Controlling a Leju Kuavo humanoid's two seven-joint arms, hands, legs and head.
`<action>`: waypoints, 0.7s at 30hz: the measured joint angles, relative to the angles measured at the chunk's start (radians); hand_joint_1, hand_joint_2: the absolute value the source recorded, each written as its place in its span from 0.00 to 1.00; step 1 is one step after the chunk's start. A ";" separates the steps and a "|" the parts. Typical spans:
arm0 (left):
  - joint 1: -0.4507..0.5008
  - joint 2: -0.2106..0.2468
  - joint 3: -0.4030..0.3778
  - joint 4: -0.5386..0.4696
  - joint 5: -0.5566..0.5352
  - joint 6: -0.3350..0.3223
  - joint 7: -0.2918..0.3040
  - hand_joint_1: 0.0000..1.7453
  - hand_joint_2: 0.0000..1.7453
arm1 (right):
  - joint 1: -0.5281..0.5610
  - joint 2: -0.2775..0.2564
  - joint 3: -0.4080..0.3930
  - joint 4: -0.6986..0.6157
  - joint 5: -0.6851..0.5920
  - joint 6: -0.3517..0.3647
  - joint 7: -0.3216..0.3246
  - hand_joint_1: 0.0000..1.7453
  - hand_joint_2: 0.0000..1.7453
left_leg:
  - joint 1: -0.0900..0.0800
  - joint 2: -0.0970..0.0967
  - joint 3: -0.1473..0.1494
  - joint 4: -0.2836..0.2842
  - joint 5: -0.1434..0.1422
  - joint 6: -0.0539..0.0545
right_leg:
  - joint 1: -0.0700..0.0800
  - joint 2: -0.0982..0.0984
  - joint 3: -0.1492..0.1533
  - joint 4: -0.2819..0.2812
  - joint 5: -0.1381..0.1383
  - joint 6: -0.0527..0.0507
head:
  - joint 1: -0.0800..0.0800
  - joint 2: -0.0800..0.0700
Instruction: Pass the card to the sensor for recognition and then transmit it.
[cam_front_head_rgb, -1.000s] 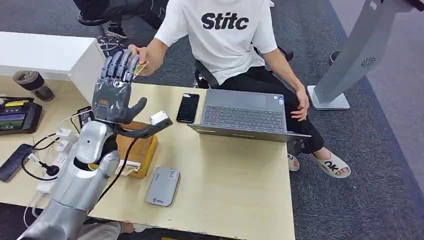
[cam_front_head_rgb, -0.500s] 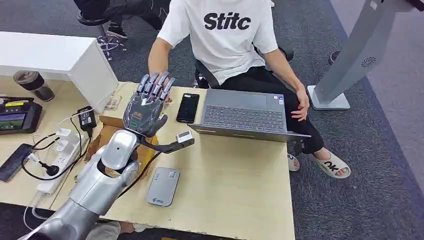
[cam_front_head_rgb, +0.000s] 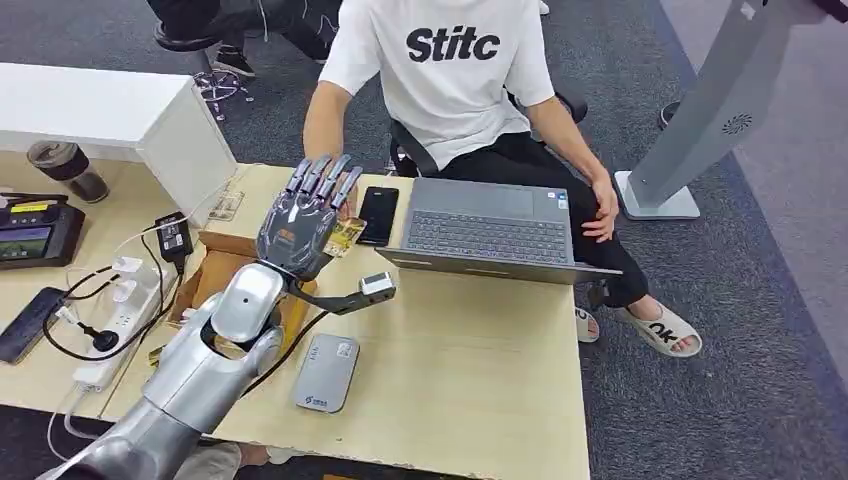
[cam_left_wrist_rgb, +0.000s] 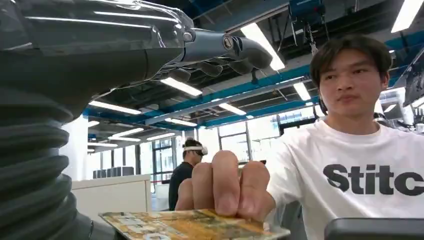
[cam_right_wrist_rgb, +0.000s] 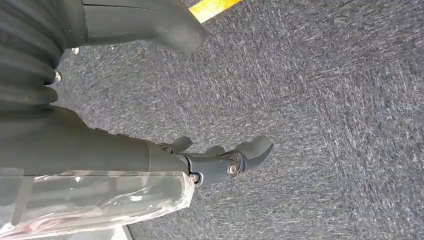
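Card (cam_front_head_rgb: 345, 237) between person's fingers (cam_left_wrist_rgb: 225, 187), under left hand (cam_front_head_rgb: 303, 218)

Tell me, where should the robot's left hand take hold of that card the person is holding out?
Probably by the free edge of the card nearest the left hand. The person's hand pinches the far edge, and the card lies roughly flat, so thumb and fingers could close above and below it, coming from the robot's side.

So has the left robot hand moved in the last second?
Yes. The left robot hand has dropped from beside the white cabinet toward the black phone, over the desk, where the person holds the card.
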 joint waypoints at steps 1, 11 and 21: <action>0.000 0.000 -0.001 0.000 0.000 0.000 0.000 0.91 1.00 | 0.000 0.000 0.000 0.000 0.000 0.000 0.000 0.00 1.00 | 0.000 0.000 0.000 0.000 0.000 0.000 | 0.000 0.000 0.000 0.000 0.000 0.000 | 0.000 0.000; 0.002 0.011 -0.001 0.010 0.033 -0.008 0.015 1.00 1.00 | 0.002 0.010 -0.005 -0.005 0.003 0.000 0.000 0.00 1.00 | 0.000 0.000 0.000 0.000 0.000 0.000 | 0.000 0.000 0.000 0.000 0.000 0.000 | 0.000 0.000; 0.006 0.030 -0.001 0.014 0.040 -0.010 0.018 1.00 1.00 | 0.001 0.014 -0.015 -0.007 0.002 0.000 -0.003 0.00 1.00 | 0.000 -0.001 -0.001 0.000 0.000 0.000 | 0.000 -0.001 0.000 0.000 0.000 0.000 | 0.000 0.000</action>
